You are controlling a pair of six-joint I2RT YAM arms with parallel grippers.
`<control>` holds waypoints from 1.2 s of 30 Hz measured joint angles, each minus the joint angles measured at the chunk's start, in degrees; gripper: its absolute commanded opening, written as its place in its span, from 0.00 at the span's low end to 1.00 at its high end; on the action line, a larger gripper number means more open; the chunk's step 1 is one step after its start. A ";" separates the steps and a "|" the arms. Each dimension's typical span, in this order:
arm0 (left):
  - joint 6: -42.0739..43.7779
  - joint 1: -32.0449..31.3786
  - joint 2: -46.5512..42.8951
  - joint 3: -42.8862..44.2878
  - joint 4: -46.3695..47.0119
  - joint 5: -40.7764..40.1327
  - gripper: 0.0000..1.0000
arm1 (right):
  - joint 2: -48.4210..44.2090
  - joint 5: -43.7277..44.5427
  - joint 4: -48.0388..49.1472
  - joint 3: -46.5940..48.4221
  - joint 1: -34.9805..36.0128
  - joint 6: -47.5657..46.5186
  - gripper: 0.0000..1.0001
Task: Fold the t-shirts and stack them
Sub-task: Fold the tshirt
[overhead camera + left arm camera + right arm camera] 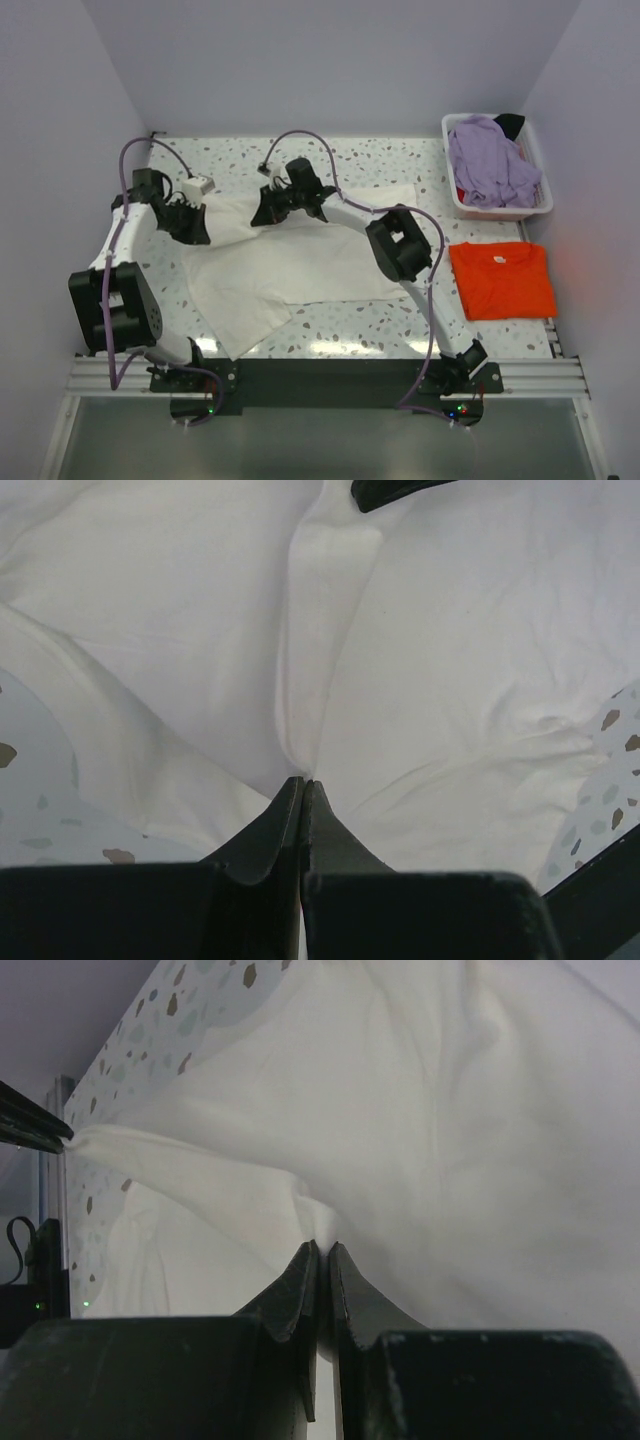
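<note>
Top external view counts three shirts, two arms and one basket. The cream-white shirt, the largest, lies spread and rumpled across the middle of the speckled worktop, with its near-left corner trailing toward the front edge. The orange-red shirt lies folded into a flat, neat rectangle on the right side, well apart from the white one. The lavender shirt sits bunched in the white plastic basket at the far right corner, beside a scrap of dark cloth. The left arm bends up along the left side and turns inward, so the left hand meets the white shirt's far-left edge. The right arm reaches diagonally across the cloth to its far edge near the middle, where the right hand comes down. In the left wrist view the black tapered fingers are pressed together on a soft ridge of white fabric that rises from their tips. In the right wrist view the fingers are likewise nearly closed, pinching a gathered fold, and the cloth is lifted and drawn taut in smooth creases above the terrazzo-patterned surface.
</note>
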 measured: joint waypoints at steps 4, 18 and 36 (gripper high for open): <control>0.87 -0.72 -0.74 -0.52 -1.20 0.00 0.00 | -0.72 -0.26 -0.57 -1.86 -0.02 -0.68 0.00; 3.89 -1.84 -1.36 -0.52 -5.60 1.27 0.00 | -4.50 -1.95 -0.52 -3.78 -0.09 -2.19 0.00; 5.01 -2.56 0.72 -3.89 -5.25 -0.98 0.22 | -4.63 -3.28 -2.12 -8.44 -0.09 -6.29 0.14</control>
